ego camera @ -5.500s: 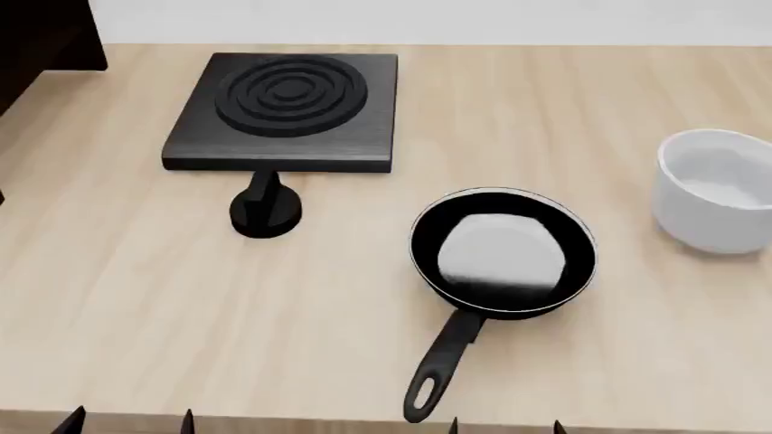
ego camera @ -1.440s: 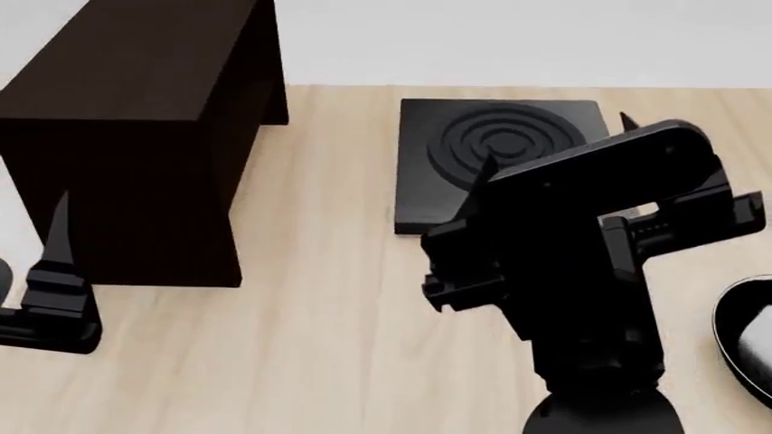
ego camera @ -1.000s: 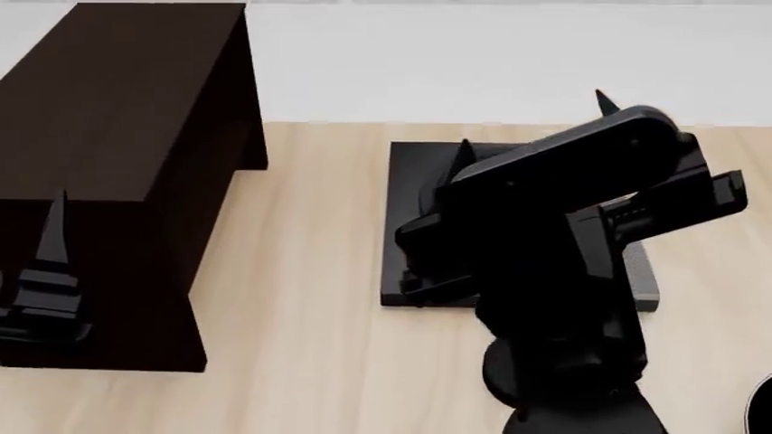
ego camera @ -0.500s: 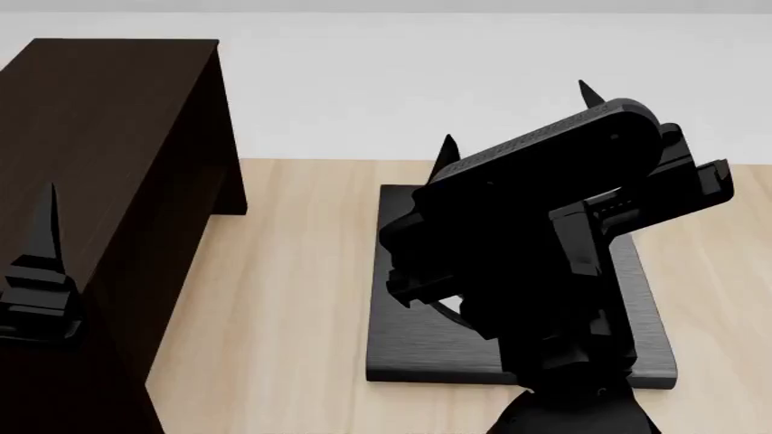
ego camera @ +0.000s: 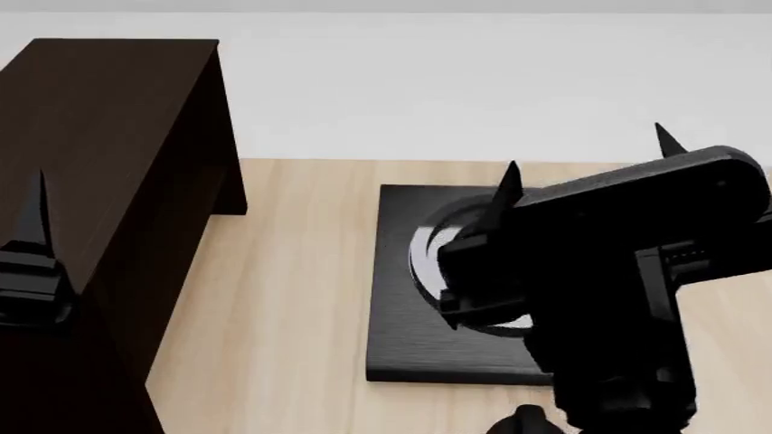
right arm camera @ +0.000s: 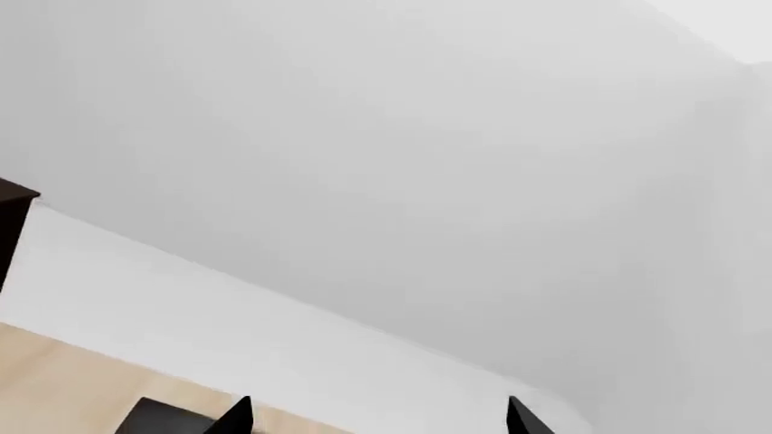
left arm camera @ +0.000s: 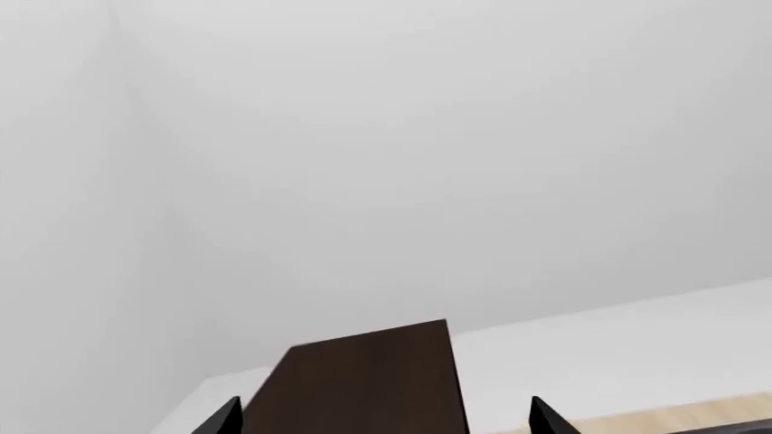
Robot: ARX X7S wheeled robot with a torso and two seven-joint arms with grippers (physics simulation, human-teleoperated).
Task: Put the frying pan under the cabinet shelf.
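Left gripper (ego camera: 34,194) is hovering over the cabinet shelf (ego camera: 108,117), fingers spread, gripping nothing. Cabinet shelf is sitting at the counter's (ego camera: 289,298) left end, presumably as the drop target. Burner plate (ego camera: 404,307) is lying mid-counter. Right gripper (ego camera: 585,167) is raised above it, fingers released and empty, blocking the view. Frying pan isn't in view; location unknown.

The cabinet shelf (ego camera: 108,136) is a very dark brown, nearly black. The burner plate (ego camera: 404,307) is black with a faint wood grain and raised rings. The table (ego camera: 289,298) is pale, streaked wood. Both arms are black, the wall plain white.
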